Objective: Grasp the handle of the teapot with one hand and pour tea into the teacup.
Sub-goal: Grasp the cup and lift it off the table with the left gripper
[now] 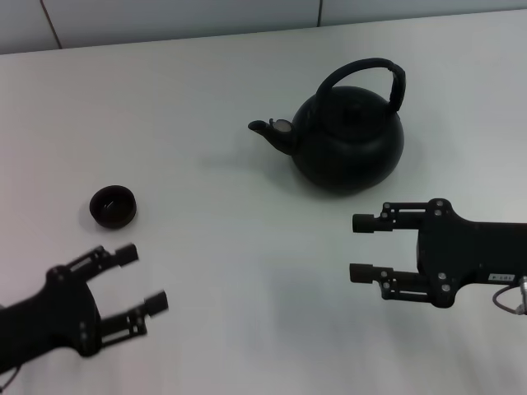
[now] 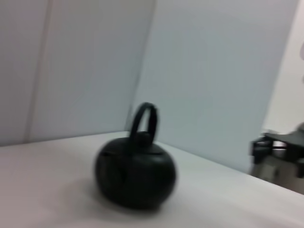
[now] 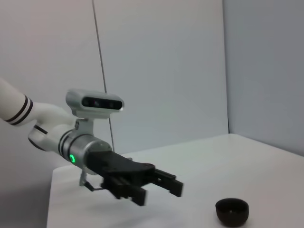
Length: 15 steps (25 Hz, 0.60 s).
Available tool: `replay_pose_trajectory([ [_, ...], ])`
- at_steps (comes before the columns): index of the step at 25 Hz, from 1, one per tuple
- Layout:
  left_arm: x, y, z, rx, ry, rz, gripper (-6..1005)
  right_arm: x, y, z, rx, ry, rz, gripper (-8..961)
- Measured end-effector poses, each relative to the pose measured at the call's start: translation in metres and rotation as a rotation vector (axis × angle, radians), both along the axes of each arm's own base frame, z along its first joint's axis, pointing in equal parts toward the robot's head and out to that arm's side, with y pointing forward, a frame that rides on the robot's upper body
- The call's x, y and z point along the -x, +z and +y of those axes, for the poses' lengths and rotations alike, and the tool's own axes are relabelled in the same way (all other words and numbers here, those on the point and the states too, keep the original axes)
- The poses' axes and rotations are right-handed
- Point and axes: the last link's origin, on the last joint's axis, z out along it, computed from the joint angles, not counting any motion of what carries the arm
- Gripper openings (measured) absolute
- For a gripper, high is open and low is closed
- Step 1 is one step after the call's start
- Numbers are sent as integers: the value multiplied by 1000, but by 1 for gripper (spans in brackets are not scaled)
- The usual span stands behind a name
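The matte-black teapot (image 1: pixel 347 141) stands upright on the white table, right of centre and toward the back, spout pointing left. Its arched handle (image 1: pixel 375 72) rises above the lid. The left wrist view shows the teapot (image 2: pixel 135 173) with its handle (image 2: pixel 145 118) standing up. The small dark teacup (image 1: pixel 113 206) sits at the left; the right wrist view shows the teacup (image 3: pixel 232 211) too. My right gripper (image 1: pixel 358 248) hovers open in front of the teapot, apart from it. My left gripper (image 1: pixel 142 278) is open near the front left, just short of the teacup, and the left gripper (image 3: pixel 164 187) also appears in the right wrist view. No tea is visible.
The white table (image 1: pixel 222 247) extends across the whole view, with a pale wall (image 1: pixel 165 16) behind its back edge.
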Motion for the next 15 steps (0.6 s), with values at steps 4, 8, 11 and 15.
replay_pose_trajectory([
  [4, 5, 3, 16, -96, 86, -7, 863, 2, 1, 2, -10, 1, 14, 594],
  [8, 14, 7, 28, -181, 179, -3, 863, 2, 2, 2, -12, 1, 16, 594],
  [11, 23, 8, 34, -221, 238, 30, 862, 4, 3, 3, -20, 3, 26, 594],
  [15, 34, 6, 38, -241, 296, 85, 862, 5, 4, 4, -28, 4, 35, 593],
])
